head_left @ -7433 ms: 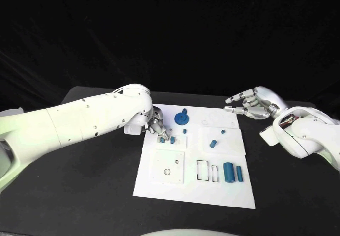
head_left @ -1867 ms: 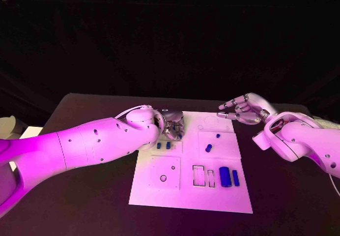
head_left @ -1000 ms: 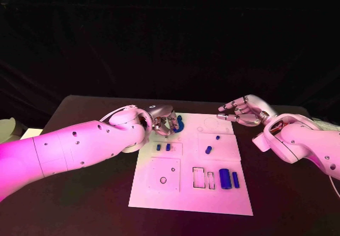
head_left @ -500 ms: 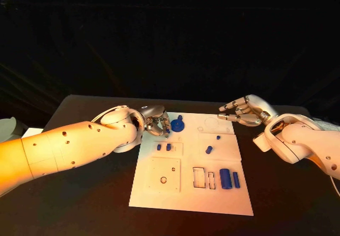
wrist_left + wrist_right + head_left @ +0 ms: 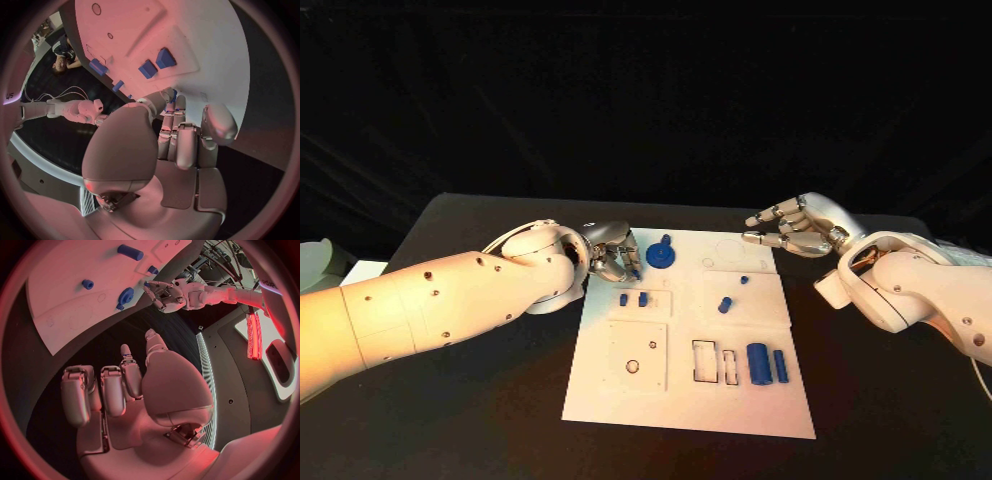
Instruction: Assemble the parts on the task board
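Left hand (image 5: 613, 256) is beside the blue gear (image 5: 661, 254) on the task board (image 5: 682, 400), fingers curled, holding a small blue peg at the fingertips. Right hand (image 5: 793, 226) idle, half-curled, empty.

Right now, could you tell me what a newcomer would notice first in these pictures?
The white task board in the middle of the black table, dotted with small blue parts. The left hand hovers at the board's far left corner beside a round blue gear; the right hand hangs past its far right corner.
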